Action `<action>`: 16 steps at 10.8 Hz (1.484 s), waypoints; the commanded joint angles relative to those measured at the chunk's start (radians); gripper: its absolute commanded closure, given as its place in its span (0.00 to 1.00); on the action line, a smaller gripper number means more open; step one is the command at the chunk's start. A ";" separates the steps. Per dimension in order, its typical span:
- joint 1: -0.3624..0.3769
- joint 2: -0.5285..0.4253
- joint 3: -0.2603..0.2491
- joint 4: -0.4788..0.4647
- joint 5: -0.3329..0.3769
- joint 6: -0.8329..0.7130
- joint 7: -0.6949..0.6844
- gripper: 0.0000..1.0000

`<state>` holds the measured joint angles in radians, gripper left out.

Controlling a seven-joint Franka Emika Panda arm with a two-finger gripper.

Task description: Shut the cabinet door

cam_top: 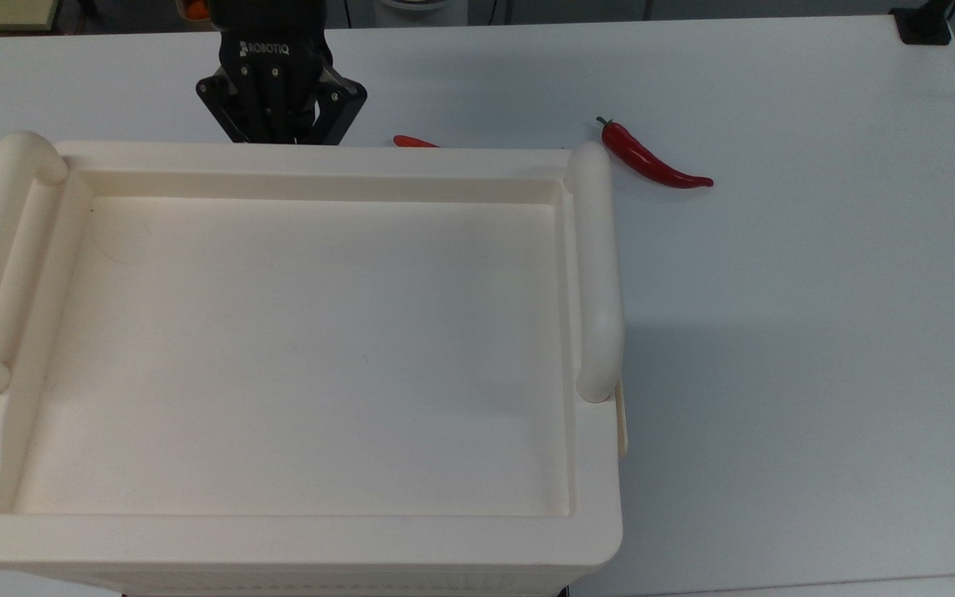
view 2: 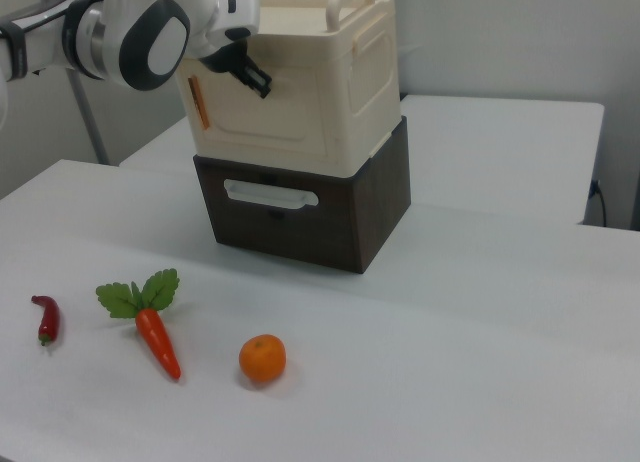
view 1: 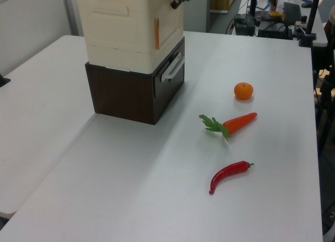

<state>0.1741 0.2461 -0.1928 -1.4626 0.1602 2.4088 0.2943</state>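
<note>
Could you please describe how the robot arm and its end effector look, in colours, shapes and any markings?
The black end effector has an angular body with jointed linkage fingers, small pale screw heads and white "ROBOTIQ" lettering. In the right view, the arm is glossy white and rounded, with a grey disc-shaped joint cap ringed in black and a darker band between its segments.
</note>
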 commanded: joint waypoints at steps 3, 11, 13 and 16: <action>0.056 -0.065 -0.007 -0.045 -0.158 -0.316 -0.044 1.00; 0.076 -0.293 0.009 -0.231 -0.183 -0.720 -0.375 1.00; 0.050 -0.301 0.010 -0.251 -0.203 -0.734 -0.379 1.00; 0.033 -0.298 0.010 -0.257 -0.203 -0.737 -0.376 0.57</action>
<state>0.2183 -0.0249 -0.1915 -1.6862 -0.0287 1.6822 -0.0638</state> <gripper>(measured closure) 0.947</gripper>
